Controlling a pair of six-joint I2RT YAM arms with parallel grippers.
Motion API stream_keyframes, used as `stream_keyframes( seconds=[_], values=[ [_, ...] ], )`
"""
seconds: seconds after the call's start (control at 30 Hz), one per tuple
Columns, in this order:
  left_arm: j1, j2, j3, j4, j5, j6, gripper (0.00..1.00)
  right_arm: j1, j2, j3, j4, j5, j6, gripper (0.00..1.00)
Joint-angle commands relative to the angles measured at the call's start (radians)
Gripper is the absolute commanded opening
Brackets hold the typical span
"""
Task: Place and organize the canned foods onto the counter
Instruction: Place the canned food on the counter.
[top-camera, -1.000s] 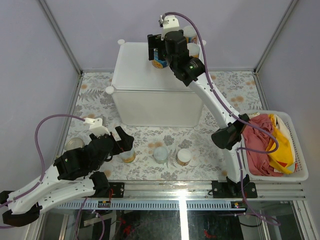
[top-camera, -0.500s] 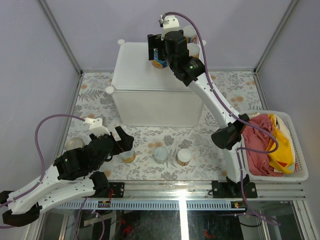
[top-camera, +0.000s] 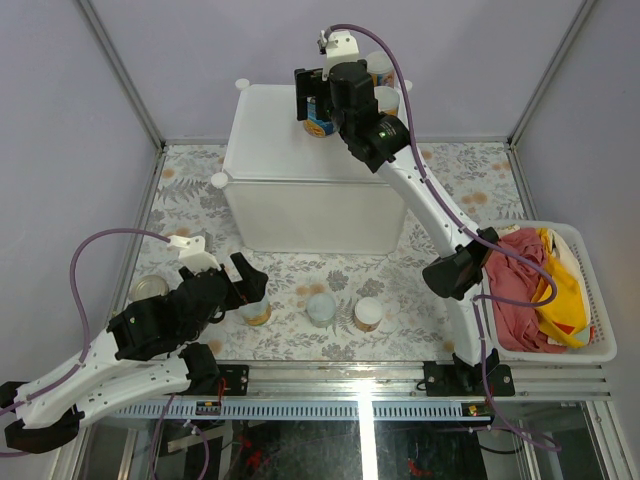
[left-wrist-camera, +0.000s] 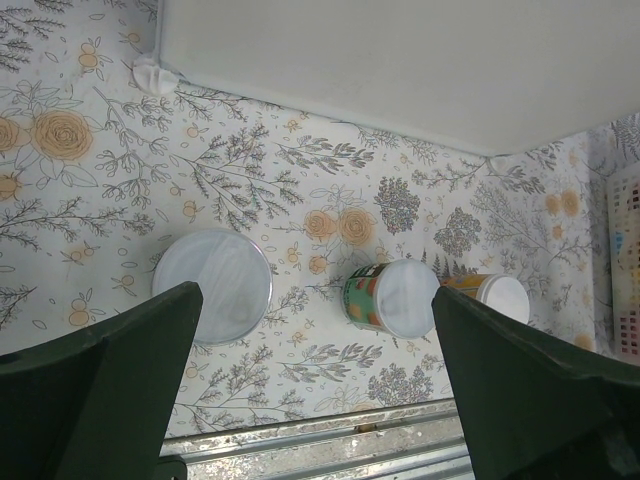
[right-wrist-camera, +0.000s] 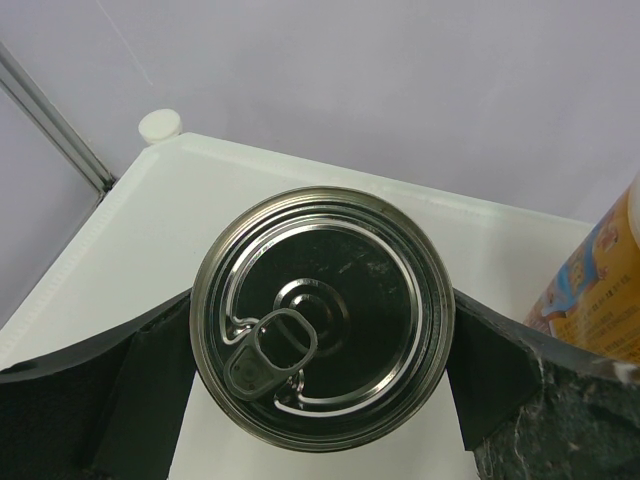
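Currently right gripper (top-camera: 318, 108): fingers closed on blue-labelled tin (right-wrist-camera: 322, 315), axis upright, over counter (top-camera: 275, 135) middle part, beside tall yellow cans (top-camera: 388, 98). Left gripper (left-wrist-camera: 315, 300): fingers spread wide above desk (top-camera: 300, 270); pale-topped can (left-wrist-camera: 212, 287) directly beneath, nearest.

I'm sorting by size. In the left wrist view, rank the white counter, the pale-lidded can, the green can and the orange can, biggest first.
Largest first:
counter
pale-lidded can
green can
orange can
The orange can is partly hidden, so the last two are unsure.
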Motion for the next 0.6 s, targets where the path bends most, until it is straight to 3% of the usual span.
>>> stream_keyframes(
  seconds=[0.0, 0.57],
  values=[
    [-0.004, 0.002, 0.01, 0.046, -0.003, 0.022, 1.0, -0.013, -0.049, 0.068, 0.207, 0.027, 0.003, 0.98],
    [-0.005, 0.0, 0.024, 0.044, -0.01, 0.038, 1.0, 0.008, -0.064, 0.059, 0.246, -0.011, -0.053, 1.0]
  ],
)
